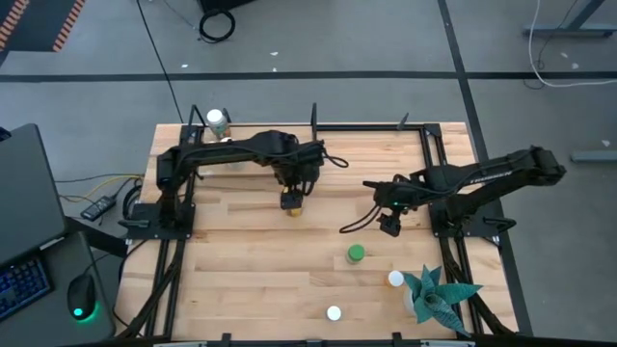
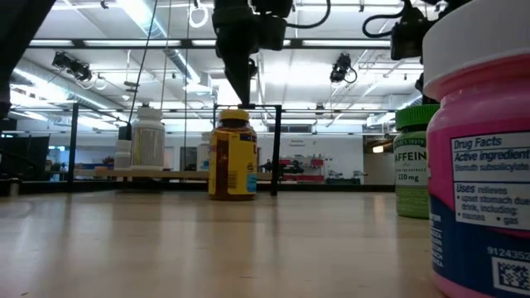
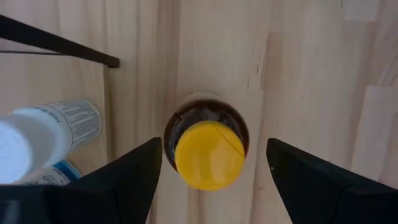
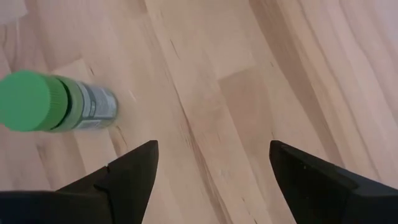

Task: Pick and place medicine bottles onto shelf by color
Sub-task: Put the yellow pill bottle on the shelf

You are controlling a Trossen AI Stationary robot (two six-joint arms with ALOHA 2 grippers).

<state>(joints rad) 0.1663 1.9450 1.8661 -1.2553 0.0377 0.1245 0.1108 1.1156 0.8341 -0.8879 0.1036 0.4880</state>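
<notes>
Left wrist view: the left gripper [image 3: 211, 168] hangs above the amber bottle [image 3: 208, 149], jaws spread, its yellow cap centred between the 2 fingers with bare wood on either side. A white bottle [image 3: 43, 134] lies just outside one finger, near a black shelf post [image 3: 59, 43]. The right gripper [image 4: 211, 168] is spread over bare table, the green-capped bottle [image 4: 56, 102] standing outside its jaws.

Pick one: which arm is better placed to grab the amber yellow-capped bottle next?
Left. The left gripper hangs right above the amber bottle, fingers open on either side of its yellow cap. The right gripper is open too, but off to the side, nearer the green-capped bottle.
</notes>
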